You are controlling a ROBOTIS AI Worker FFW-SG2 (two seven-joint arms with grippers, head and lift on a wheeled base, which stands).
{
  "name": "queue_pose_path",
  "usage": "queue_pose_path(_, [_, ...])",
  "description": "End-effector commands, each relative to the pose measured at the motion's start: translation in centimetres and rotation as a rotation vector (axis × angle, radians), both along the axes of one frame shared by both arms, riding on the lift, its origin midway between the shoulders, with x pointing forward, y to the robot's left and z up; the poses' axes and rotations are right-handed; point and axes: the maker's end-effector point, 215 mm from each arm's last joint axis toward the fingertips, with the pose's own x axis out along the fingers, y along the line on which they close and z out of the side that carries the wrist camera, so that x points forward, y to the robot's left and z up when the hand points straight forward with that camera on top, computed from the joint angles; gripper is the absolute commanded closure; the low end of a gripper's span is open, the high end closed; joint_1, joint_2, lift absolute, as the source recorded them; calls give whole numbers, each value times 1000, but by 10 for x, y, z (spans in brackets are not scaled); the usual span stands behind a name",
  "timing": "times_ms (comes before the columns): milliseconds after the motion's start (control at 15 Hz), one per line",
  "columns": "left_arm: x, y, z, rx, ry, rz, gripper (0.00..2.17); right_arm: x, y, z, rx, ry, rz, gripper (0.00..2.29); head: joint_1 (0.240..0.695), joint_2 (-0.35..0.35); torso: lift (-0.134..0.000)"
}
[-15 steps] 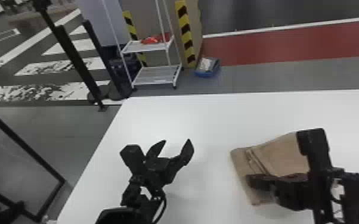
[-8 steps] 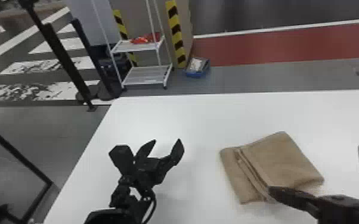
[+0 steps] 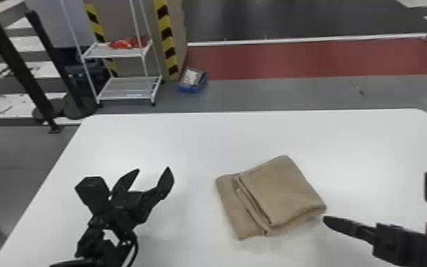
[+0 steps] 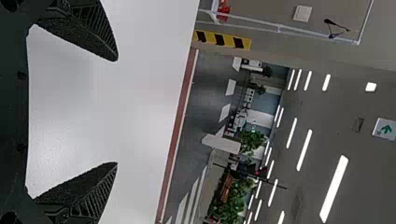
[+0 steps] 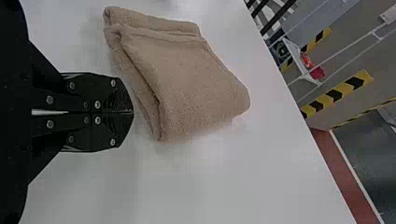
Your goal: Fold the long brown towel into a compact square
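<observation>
The brown towel (image 3: 280,191) lies folded on the white table, right of centre, with a narrower folded strip along its left side. My left gripper (image 3: 152,177) is left of the towel, clear of it, its fingers spread with nothing between them; the left wrist view shows the gripper (image 4: 116,112) open as well. Just to the right of the towel's near right corner is my right gripper (image 3: 324,219). In the right wrist view the gripper (image 5: 132,112) has its fingertips pressed together, beside the layered edge of the towel (image 5: 182,84) and not holding it.
White table (image 3: 145,135) surface surrounds the towel, with the far edge beyond it. On the floor behind stand a white shelf rack (image 3: 127,87), a blue bin (image 3: 192,81) and black posts (image 3: 17,64).
My right gripper has drawn back to the right, off the towel, uncovering its near part. The head view has shifted. My left gripper keeps its open pose.
</observation>
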Motion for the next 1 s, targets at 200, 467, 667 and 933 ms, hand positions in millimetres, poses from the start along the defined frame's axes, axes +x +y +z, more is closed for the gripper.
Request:
queue_pose_path(200, [-6, 13, -4, 6, 5, 21, 80, 83, 39, 1, -17, -77, 53, 2020, 695, 128, -126])
queue_pose_path(467, [-6, 15, -4, 7, 7, 24, 80, 129, 74, 6, -70, -152, 88, 2020, 695, 170, -126])
queue_pose_path(667, [-7, 15, -5, 7, 8, 24, 80, 160, 87, 14, -101, -245, 94, 2020, 695, 186, -126])
queue_pose_path(933, [-7, 27, -4, 14, 7, 38, 80, 129, 76, 34, -89, -326, 59, 2020, 695, 197, -126])
